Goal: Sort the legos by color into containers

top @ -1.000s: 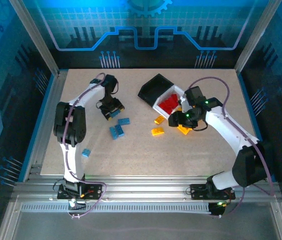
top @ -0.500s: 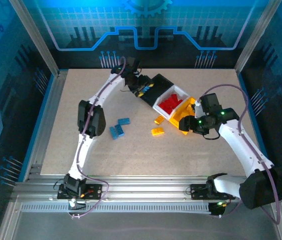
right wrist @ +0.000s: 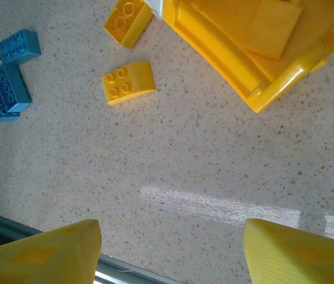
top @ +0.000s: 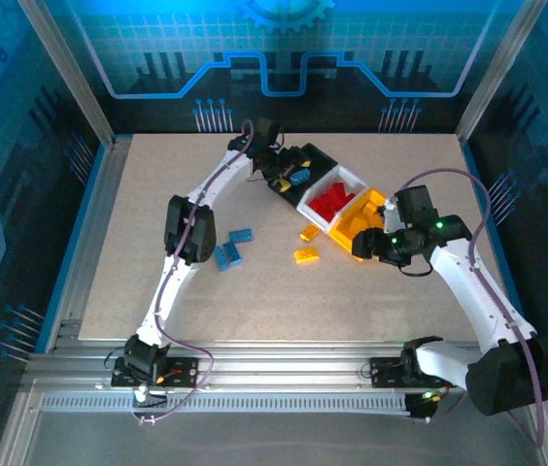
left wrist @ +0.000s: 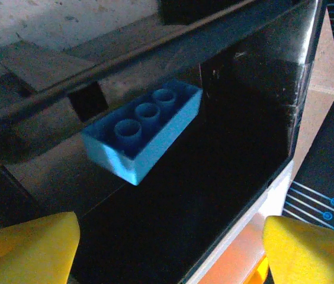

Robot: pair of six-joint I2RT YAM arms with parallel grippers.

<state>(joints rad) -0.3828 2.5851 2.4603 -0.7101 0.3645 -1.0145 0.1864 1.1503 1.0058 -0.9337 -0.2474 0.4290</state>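
The containers stand in a diagonal row: a black bin (top: 311, 160), a white bin (top: 349, 179) with red legos (top: 330, 202) in it, and a yellow bin (top: 359, 221). My left gripper (top: 284, 175) hangs open over the black bin (left wrist: 262, 89), its yellow fingers (left wrist: 25, 248) wide apart. A blue lego (left wrist: 143, 127) lies free inside that bin, also seen from above (top: 299, 178). My right gripper (right wrist: 170, 254) is open over bare table just in front of the yellow bin (right wrist: 244, 53), with nothing between its fingers. From above, the right gripper (top: 357, 246) sits at the yellow bin's near corner.
Loose blue legos (top: 242, 235) (top: 226, 256) lie mid-table beside the left arm. Two yellow legos (top: 310, 232) (top: 305, 255) lie in front of the bins; the right wrist view shows them (right wrist: 127, 21) (right wrist: 128, 81) and the blue ones (right wrist: 18, 46). A metal rail borders the table.
The left arm swung from the loose blue legos up to the black bin, then opened; the blue lego now lies in the bin. The right arm shifted slightly right.
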